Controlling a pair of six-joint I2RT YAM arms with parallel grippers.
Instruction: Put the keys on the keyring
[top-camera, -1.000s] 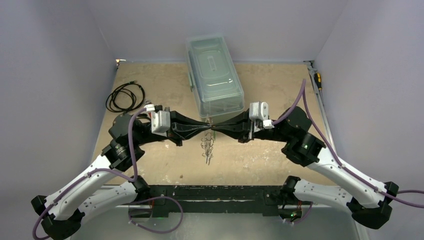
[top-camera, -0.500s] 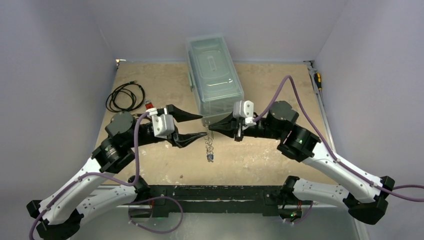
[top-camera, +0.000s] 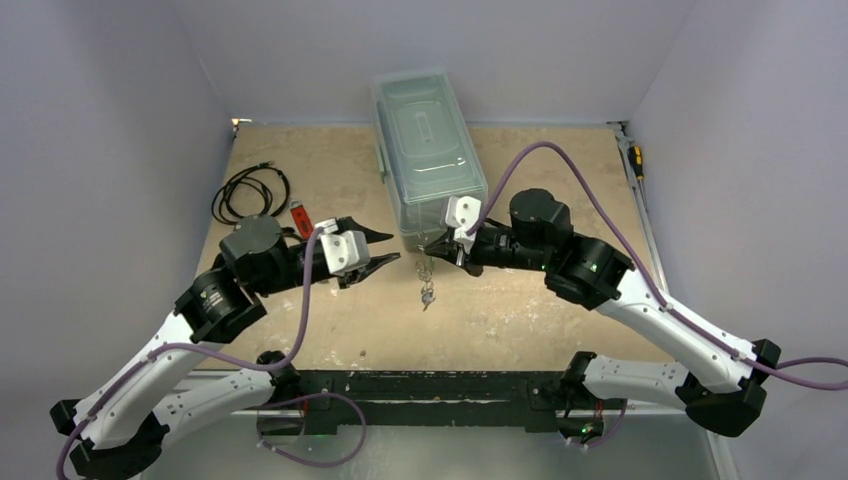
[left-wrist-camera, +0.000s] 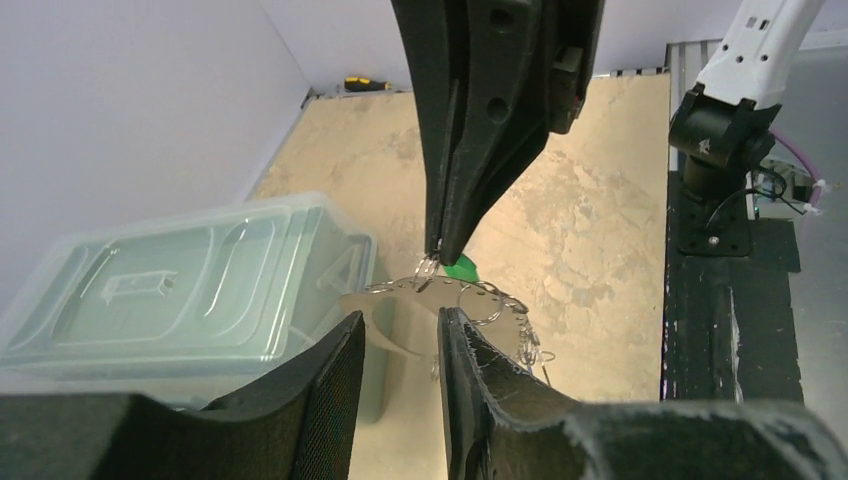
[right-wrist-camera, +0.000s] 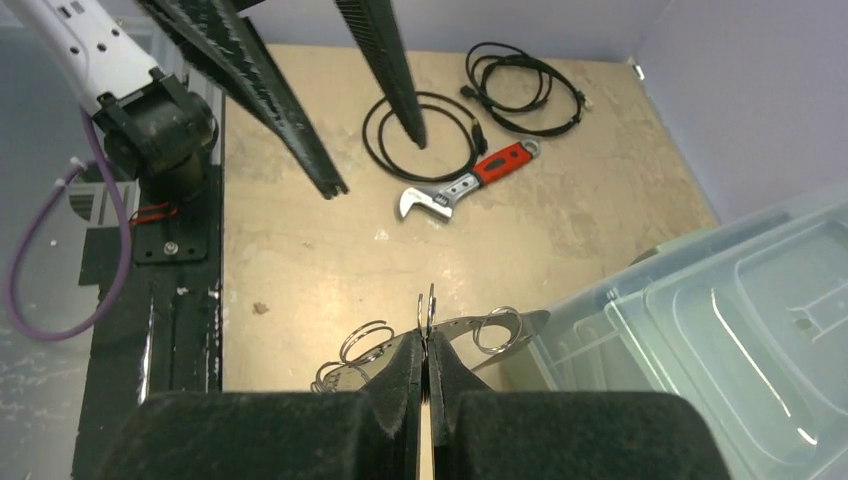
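The keyring (top-camera: 426, 278) hangs in the air in front of the clear box, with its flat silvery band (left-wrist-camera: 395, 318) and several small wire rings (right-wrist-camera: 497, 328) along the edge. My right gripper (top-camera: 432, 246) is shut on one of those wire rings (right-wrist-camera: 428, 304) and carries the whole loop. A green key (left-wrist-camera: 462, 268) hangs just behind the right gripper's (left-wrist-camera: 440, 250) tips. My left gripper (top-camera: 392, 248) stands open a short way to the left of the keyring, with nothing between its fingers (left-wrist-camera: 335, 370).
A clear lidded plastic box (top-camera: 428, 150) stands right behind the keyring. Black coiled cables (top-camera: 250, 192) and a red-handled wrench (right-wrist-camera: 465, 185) lie at the left. A screwdriver (top-camera: 636, 160) lies by the right wall.
The left gripper has opened, let go of the keyring and drawn back to the left. The right gripper has lowered the keyring a little.
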